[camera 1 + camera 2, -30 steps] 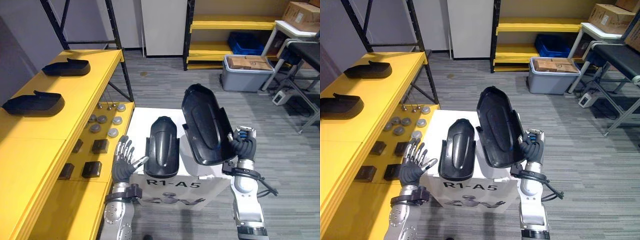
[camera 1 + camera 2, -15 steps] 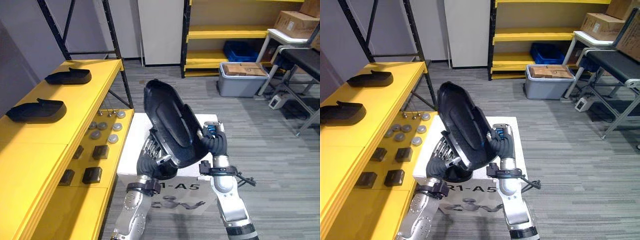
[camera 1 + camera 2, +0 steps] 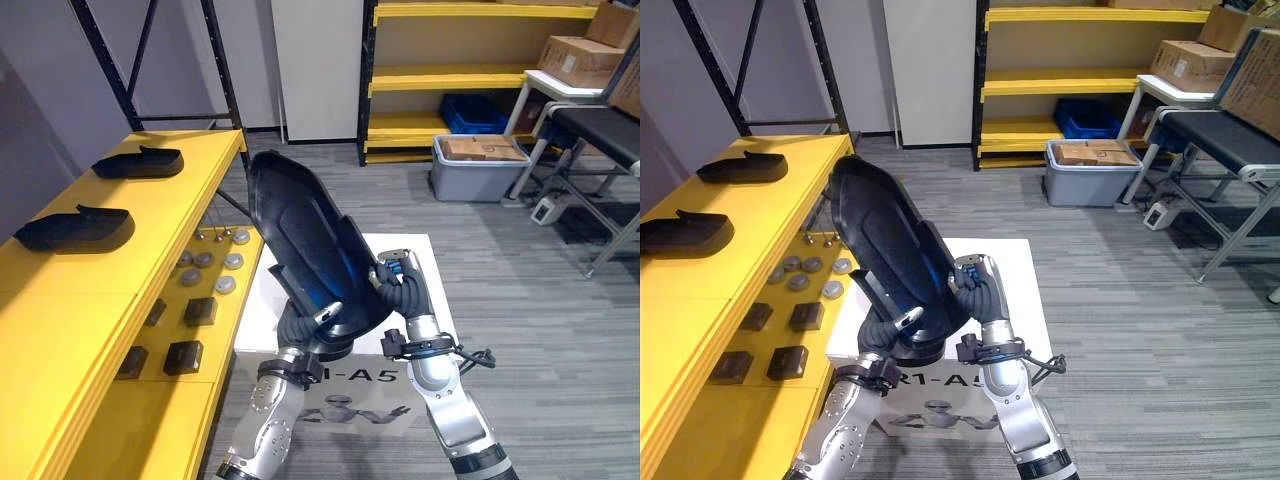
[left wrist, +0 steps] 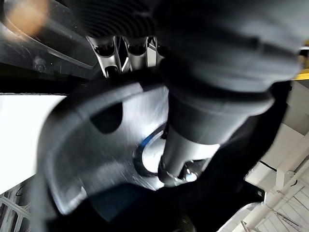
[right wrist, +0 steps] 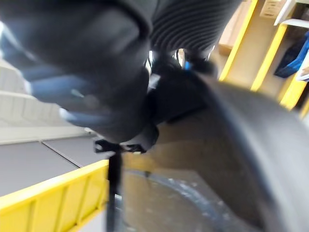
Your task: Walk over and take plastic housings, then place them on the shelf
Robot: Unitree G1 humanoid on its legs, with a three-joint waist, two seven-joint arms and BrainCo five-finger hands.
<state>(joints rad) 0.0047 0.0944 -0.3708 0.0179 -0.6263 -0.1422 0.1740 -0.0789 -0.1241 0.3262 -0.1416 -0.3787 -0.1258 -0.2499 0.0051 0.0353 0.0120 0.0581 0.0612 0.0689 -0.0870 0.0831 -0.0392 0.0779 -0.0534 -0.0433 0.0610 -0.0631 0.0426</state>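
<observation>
Housing [image 3: 305,240]: large, black, held tilted in the air above the box, hollow side showing.
Right hand [image 3: 398,290]: fingers curled round the housing's right rim.
Left hand [image 3: 295,332]: at the housing's lower end, thumb pressed on the hollow face and fingers behind, pinching it.
Box [image 3: 415,250]: white, under both hands, just beside the shelf.
Shelf [image 3: 120,250]: yellow, on the left.
Shelved housings [image 3: 137,162] [image 3: 75,228]: two, black, lying on the top level, apart.
Lower level: grey discs [image 3: 205,265], black blocks [image 3: 200,310].

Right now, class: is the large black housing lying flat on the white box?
No, the large black housing is held tilted up over the white box by the right hand and the left hand.
</observation>
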